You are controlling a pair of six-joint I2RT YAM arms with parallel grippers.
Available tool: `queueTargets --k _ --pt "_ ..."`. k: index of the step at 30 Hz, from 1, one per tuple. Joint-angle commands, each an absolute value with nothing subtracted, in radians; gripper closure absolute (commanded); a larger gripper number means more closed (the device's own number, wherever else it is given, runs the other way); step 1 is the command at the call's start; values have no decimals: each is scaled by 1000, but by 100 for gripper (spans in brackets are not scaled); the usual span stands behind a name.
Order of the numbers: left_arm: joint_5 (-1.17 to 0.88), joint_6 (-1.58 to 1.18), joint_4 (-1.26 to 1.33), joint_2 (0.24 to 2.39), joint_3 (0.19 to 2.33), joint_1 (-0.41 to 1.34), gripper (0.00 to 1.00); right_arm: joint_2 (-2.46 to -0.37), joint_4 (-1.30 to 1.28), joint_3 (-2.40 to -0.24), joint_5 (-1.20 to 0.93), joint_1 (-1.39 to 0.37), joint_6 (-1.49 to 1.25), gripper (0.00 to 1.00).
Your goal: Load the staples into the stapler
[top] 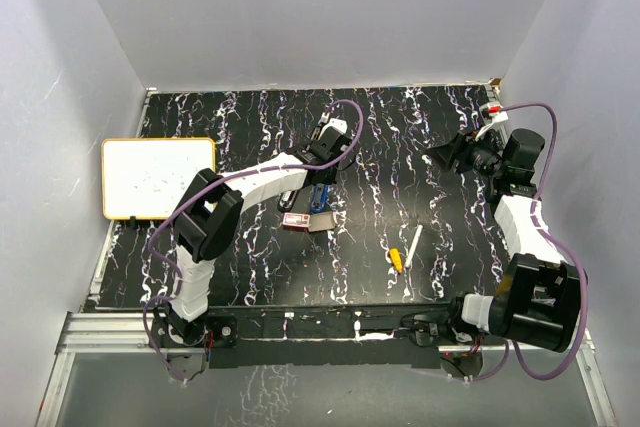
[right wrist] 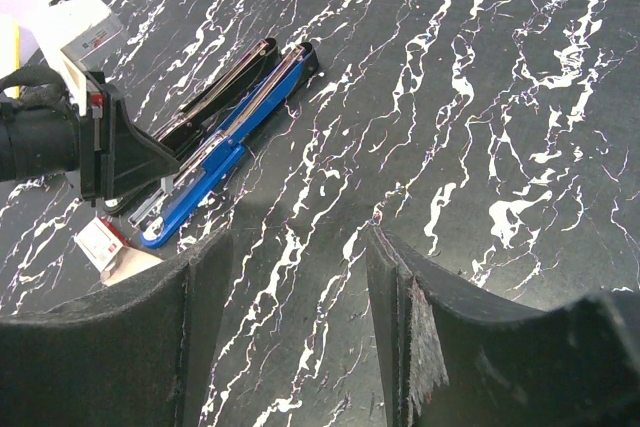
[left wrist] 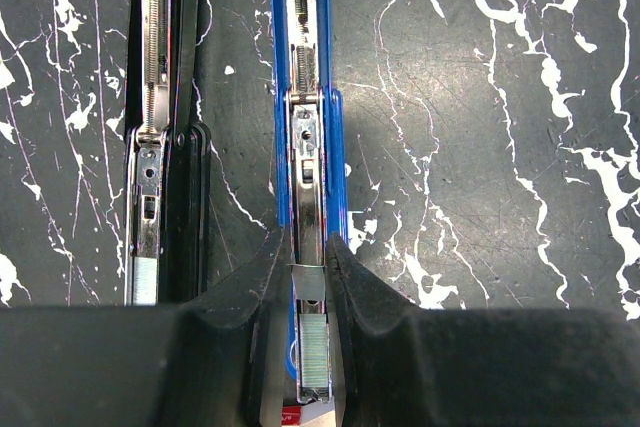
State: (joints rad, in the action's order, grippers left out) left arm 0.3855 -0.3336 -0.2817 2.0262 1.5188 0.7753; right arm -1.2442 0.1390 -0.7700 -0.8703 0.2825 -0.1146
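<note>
two staplers lie open side by side at mid-table: one black stapler (left wrist: 165, 97), one blue stapler (left wrist: 308, 147); your left claw (left wrist: 305, 245) is pinched tight on one strip (left wrist: 316, 352) of staples, over the blue stapler's rail; your right claw (right wrist: 298, 237) hangs about half open, holding nothing, well apart to the right; one box (top: 295, 219) of staples rests just beside the staplers' near ends; one pen (top: 412, 245) lies right of it; one whiteboard (top: 158, 177) lies at the left edge.

We see glossy blue plastic and a shiny metal rail on the stapler (left wrist: 337, 157); the table (left wrist: 480, 147) looks smooth, marbled and slightly glossy. The staples box (right wrist: 100, 241) looks like matt cardboard.
</note>
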Motion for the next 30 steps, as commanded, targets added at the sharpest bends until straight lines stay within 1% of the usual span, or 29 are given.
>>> queueTargets --k 1,23,30 --pt "387 -345 -307 2021 1492 781 100 -1230 201 -768 -883 290 -116 42" --pt "385 -336 -301 2019 1482 782 100 -1232 202 -769 -883 290 -118 42" --pt "355 -330 -292 2015 1469 782 100 -1229 202 -767 -884 291 -117 42"
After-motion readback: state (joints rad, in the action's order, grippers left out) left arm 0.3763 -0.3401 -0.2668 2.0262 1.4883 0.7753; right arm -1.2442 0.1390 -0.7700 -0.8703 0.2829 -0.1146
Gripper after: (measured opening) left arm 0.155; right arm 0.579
